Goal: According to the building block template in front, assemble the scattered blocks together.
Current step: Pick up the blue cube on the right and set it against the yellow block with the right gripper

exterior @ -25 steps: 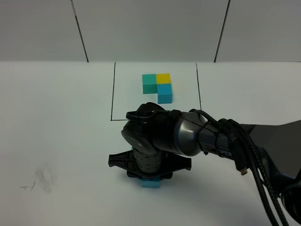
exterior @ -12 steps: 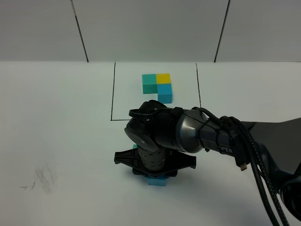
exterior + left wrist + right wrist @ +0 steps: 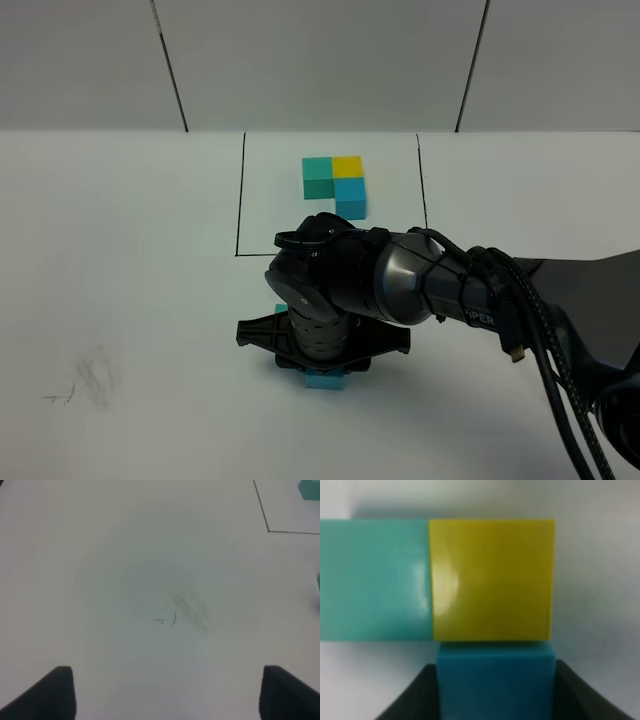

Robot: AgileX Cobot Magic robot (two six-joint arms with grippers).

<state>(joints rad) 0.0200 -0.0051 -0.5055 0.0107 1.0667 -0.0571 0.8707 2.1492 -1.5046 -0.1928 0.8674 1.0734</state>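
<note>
The building block template [image 3: 335, 185], an L of teal, yellow and blue cubes, sits inside the thin black frame [image 3: 240, 200]. My right gripper [image 3: 323, 370] reaches across the middle, pointing down over the scattered blocks. In the right wrist view the teal cube [image 3: 375, 580] and yellow cube [image 3: 492, 580] sit side by side, touching. The blue cube [image 3: 495, 680] sits against the yellow one, between my dark fingers [image 3: 415, 700], which press on its sides. From above only the blue cube [image 3: 323, 379] and a teal sliver [image 3: 281, 309] show. My left gripper [image 3: 167, 695] is open and empty.
White table with a grey scuff mark [image 3: 90, 380], also in the left wrist view [image 3: 187, 610]. The right arm's cables [image 3: 550, 350] trail to the front right. A corner of the black frame [image 3: 268, 530] shows in the left wrist view.
My right gripper shifted right with the blue cube, then back left a little, ending slightly farther from the table's front edge. The left arm has not moved.
</note>
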